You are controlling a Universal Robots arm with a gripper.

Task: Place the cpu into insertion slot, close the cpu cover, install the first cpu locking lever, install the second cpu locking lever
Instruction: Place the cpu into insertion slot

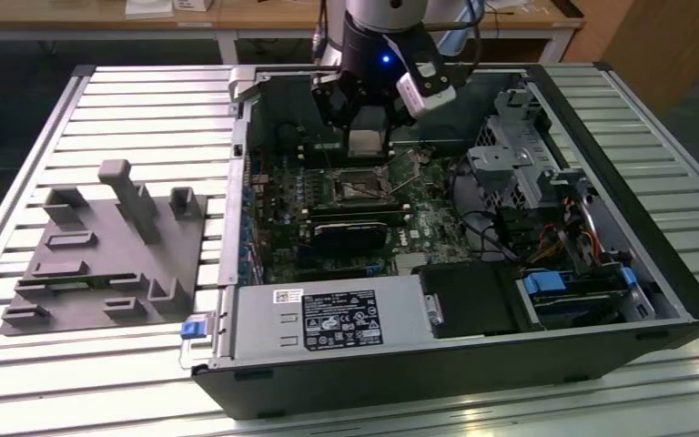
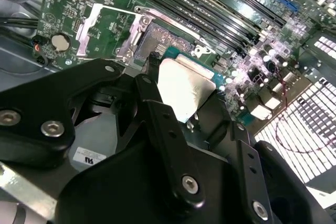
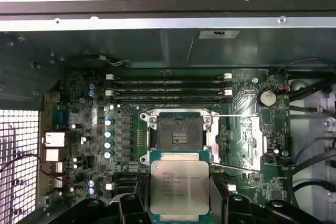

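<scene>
**A:** What's the tool [image 3: 179, 204] doing?

**B:** It's pinching the cpu [image 3: 179, 188] by two opposite edges, one black finger pressed on each side. The metal top faces the first wrist view, and the chip's sides look square to the insertion slot [image 3: 179, 135].

**A:** And the chip is where?

**B:** In the air, just short of the slot and not yet over it. The slot itself is bare, with its contacts exposed. The cpu cover [image 3: 216, 141] is flipped open just beside the slot, on its hinge side.

**A:** What could go wrong?

**B:** Mostly the contacts, I'd say. If the chip comes down tilted, or shifted off the slot's outline, a corner could land on them and bend them. The grip is only on thin edges, so a slip could drop it crooked. The fingers reach past the chip's sides too, so they could clip the slot's metal rim or nudge the open cover down onto it.

**A:** How's the arm [image 1: 371, 36] set?

**B:** It comes down from above the slot into the open computer case [image 1: 447, 369], wrist near vertical, tool aimed at the motherboard [image 3: 247, 83]. The case lies on the slatted table [image 1: 143, 100].
</scene>
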